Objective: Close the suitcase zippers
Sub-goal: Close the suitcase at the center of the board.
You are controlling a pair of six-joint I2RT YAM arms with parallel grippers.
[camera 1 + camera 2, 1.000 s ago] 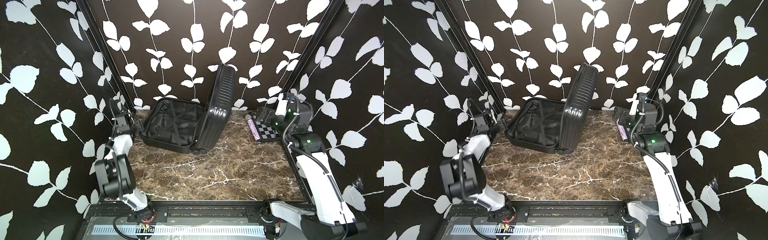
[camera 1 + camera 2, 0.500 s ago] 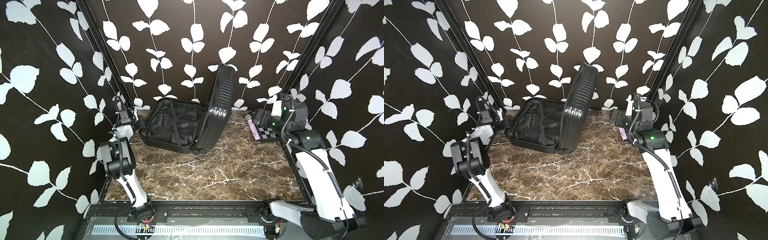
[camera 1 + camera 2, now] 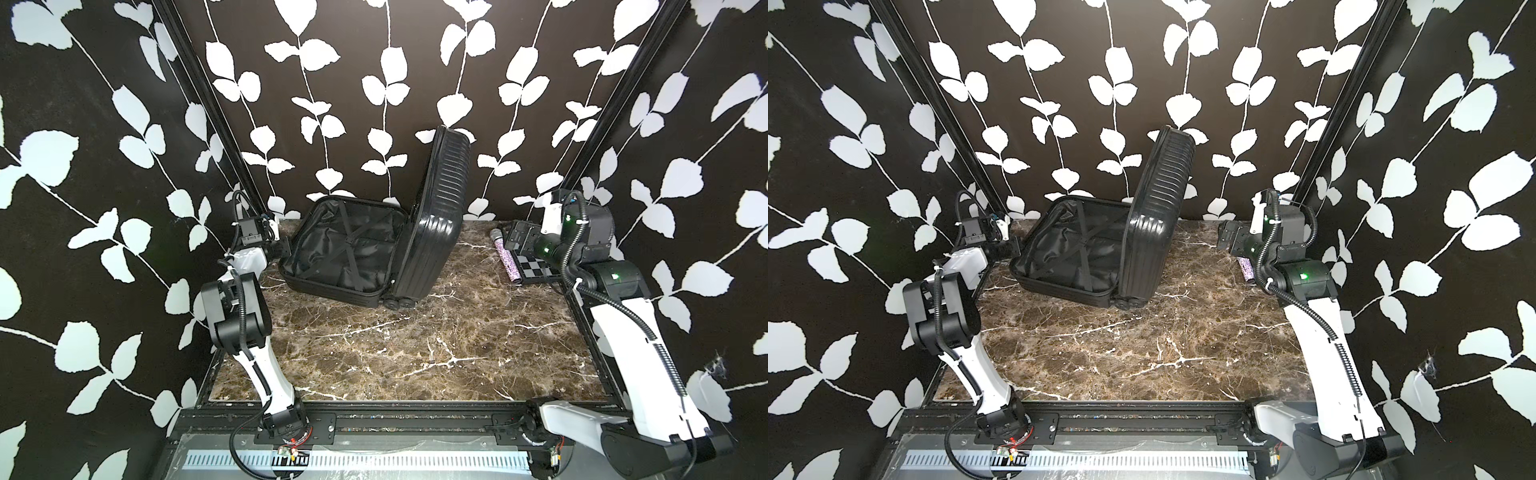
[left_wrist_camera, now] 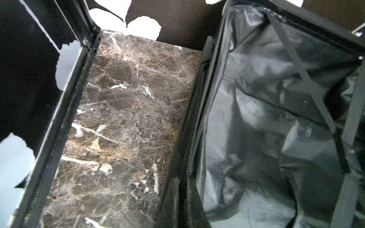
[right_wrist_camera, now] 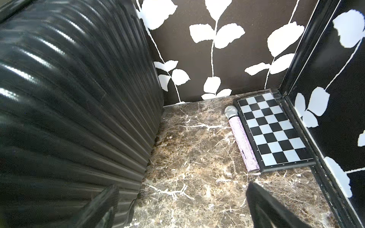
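Basically suitcase (image 3: 349, 253) open, lid (image 3: 442, 208) upright, wheels (image 3: 398, 302) twd front

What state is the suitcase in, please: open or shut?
Open: the suitcase has its ribbed lid standing nearly upright, leaving the black lining exposed.

- Both top views: bright, even overhead light, sharp all over; only faint shadow under the suitcase (image 3: 440, 216) on the marble tabletop (image 3: 415, 340).
- Wide-angle bend at the edges; corner posts lean outward.
- Left wrist view: soft, smeary; lining (image 4: 266, 118) washed grey by glare, white wall leaves (image 4: 142, 27) blown out.
- Right wrist view: ribbed lid (image 5: 69, 98) blurred with streaky highlights; right gripper (image 5: 181, 186) dark, out of focus; chessboard (image 5: 272, 130) and microphone (image 5: 242, 138) crisp.
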